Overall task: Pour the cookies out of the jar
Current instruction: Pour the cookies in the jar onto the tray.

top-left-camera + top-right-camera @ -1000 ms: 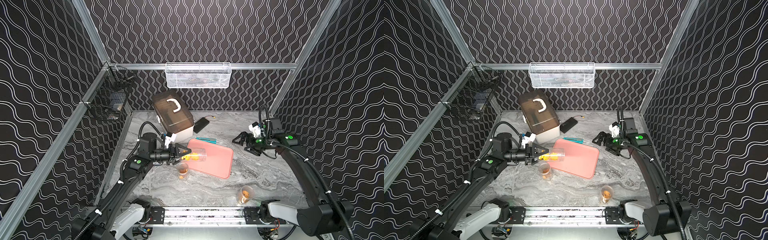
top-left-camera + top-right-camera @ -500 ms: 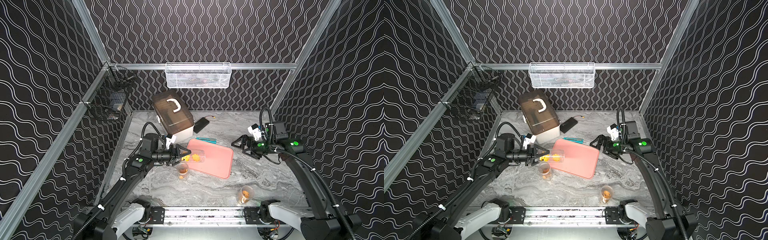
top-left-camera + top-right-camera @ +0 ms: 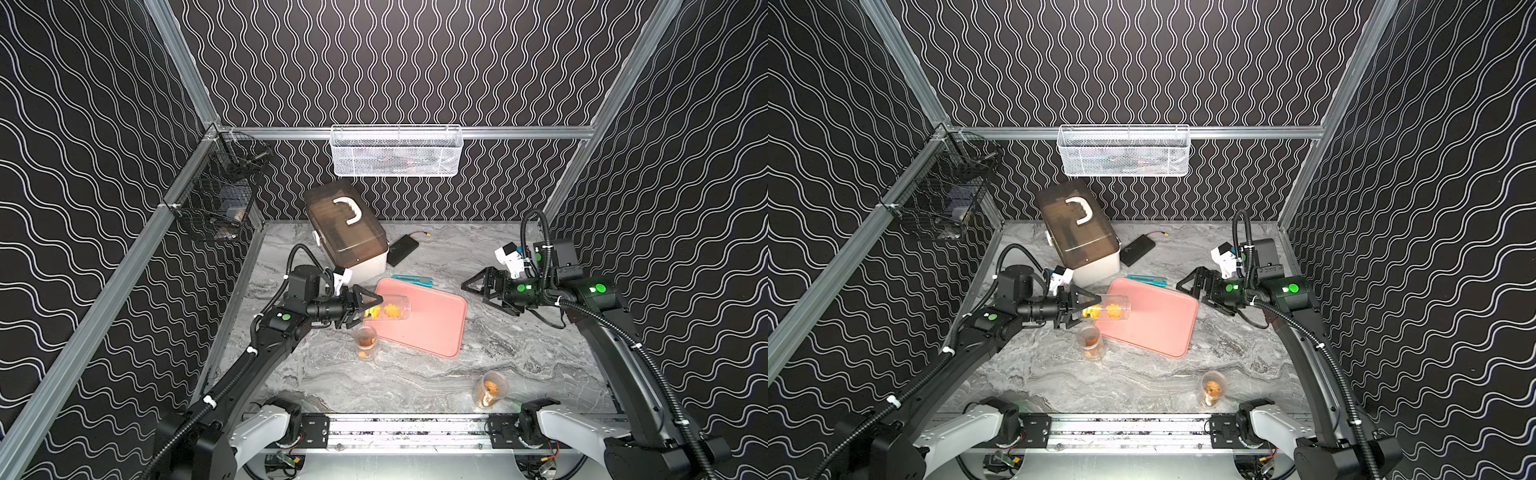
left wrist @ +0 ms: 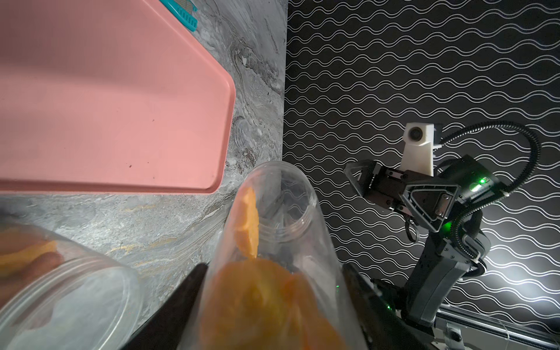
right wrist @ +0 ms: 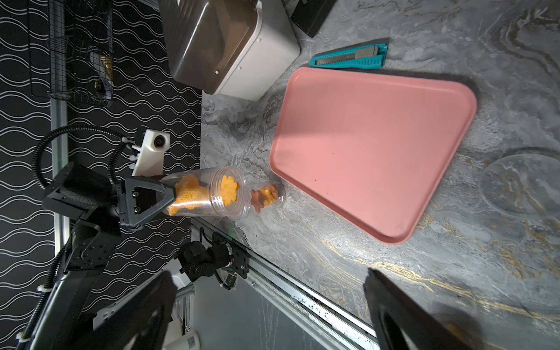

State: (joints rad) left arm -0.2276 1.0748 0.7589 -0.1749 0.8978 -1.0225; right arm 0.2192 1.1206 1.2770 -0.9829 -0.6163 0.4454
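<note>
A front jar [image 3: 490, 388] stands upright near the table [image 3: 374, 384] edge; a second jar [image 3: 365, 341] stands beside the pink tray [image 3: 436, 328]. Just beyond, the left gripper [image 3: 370, 309] clamps the jar [image 3: 397, 306] horizontally, mouth toward the tray, the cookies [image 3: 390, 311] inside. Farther right, the right gripper [image 3: 482, 296] hovers, jaws spread wide.

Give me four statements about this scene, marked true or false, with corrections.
1. The left gripper holds the jar tipped on its side. True.
2. The cookies already lie on the pink tray. False: they are in the jar; none is on the tray.
3. The right gripper is open and holds nothing. True.
4. The teal knife lies on the tray. False: it lies on the table, beside the tray.
</note>
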